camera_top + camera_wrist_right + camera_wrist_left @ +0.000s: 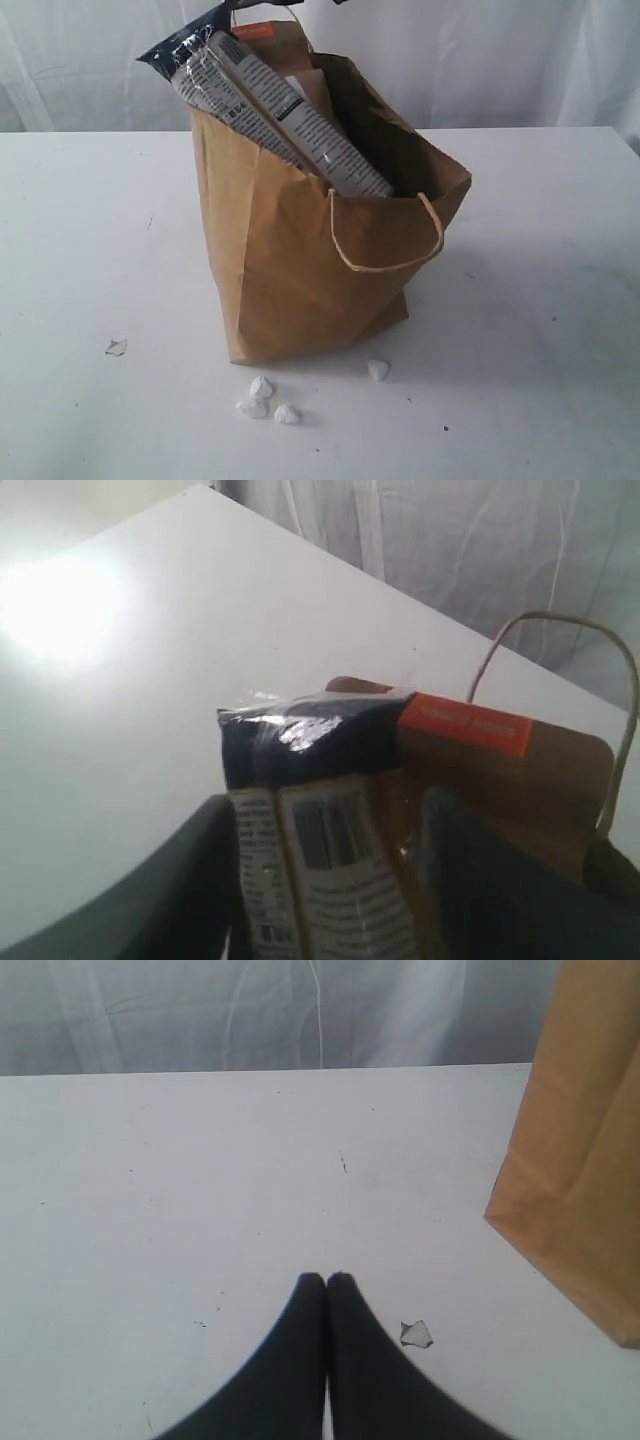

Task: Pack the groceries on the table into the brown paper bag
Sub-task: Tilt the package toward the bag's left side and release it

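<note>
white table (80, 250), pale curtain (100, 60) behind

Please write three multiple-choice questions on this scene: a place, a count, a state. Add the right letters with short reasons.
1. Where is the long dark noodle packet relative to the tall brown paper bag? A) beside it B) inside it, top sticking out C) beneath it
2. How many small white crumbs lie on the white tabletop before the bag? A) one B) four C) nine
3. How is the left gripper? A) shut, empty B) open C) shut on a crumb
Answers: 1 B, it leans out over the rim; 2 B, three together, one apart; 3 A, its fingertips touch.
</note>
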`<state>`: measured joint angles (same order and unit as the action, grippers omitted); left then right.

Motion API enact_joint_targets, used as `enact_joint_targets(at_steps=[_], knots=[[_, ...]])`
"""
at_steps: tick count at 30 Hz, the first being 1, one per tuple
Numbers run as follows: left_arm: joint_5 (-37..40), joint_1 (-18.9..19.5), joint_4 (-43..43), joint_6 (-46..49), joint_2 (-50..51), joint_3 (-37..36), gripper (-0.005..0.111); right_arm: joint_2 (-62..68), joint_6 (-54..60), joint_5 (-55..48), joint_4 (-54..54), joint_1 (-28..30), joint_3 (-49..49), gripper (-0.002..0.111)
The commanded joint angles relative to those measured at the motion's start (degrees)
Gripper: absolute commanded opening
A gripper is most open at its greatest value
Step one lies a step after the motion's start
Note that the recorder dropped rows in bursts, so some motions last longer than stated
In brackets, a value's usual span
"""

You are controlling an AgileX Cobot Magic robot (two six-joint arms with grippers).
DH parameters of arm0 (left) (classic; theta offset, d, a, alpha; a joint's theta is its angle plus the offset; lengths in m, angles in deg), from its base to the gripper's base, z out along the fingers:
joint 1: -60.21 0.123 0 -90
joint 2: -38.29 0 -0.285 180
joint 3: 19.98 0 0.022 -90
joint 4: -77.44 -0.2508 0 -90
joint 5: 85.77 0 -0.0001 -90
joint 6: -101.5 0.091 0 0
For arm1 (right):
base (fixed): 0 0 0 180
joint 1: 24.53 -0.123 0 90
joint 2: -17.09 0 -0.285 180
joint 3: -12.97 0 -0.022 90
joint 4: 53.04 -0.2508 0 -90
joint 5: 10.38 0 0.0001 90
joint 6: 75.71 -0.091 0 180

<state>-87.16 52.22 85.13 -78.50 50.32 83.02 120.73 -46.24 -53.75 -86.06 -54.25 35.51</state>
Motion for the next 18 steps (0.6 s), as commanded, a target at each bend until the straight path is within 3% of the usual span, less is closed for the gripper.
enact_joint_targets(at_steps=[1, 18], knots=[[0.1, 0.1, 0.0, 0.0, -0.3, -0.2, 0.000, -0.3, -0.3, 0.8, 0.3, 0.1, 0.0, 0.053], [0.1, 0.1, 0.0, 0.0, -0.3, -0.2, 0.000, -0.3, -0.9, 1.9, 0.3, 0.1, 0.0, 0.052]])
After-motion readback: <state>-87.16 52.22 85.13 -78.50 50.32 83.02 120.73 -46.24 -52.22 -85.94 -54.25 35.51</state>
